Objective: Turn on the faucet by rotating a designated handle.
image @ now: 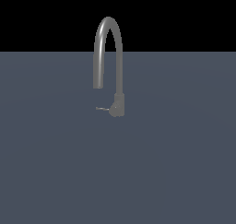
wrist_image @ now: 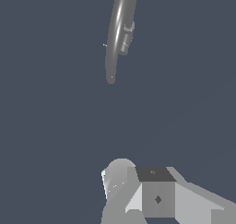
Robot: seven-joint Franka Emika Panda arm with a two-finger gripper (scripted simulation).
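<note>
The faucet [image: 109,48] is a slim grey tap with a tall arched spout and a short, thick base [image: 117,105], standing on a flat blue-grey surface. The handle [image: 102,109] is a thin grey rod that sticks out from the base toward the exterior view's left, below the spout's open end. In the wrist view the faucet [wrist_image: 117,29] shows from above, with only a sliver of the handle [wrist_image: 105,45] beside the spout. Grey and white parts of my gripper [wrist_image: 138,191] show well apart from the faucet. Whether its jaws are open is not clear. The arm is not in the exterior view.
The blue-grey floor [image: 175,163] stretches out flat around the faucet on all sides. A black background lies beyond its far edge.
</note>
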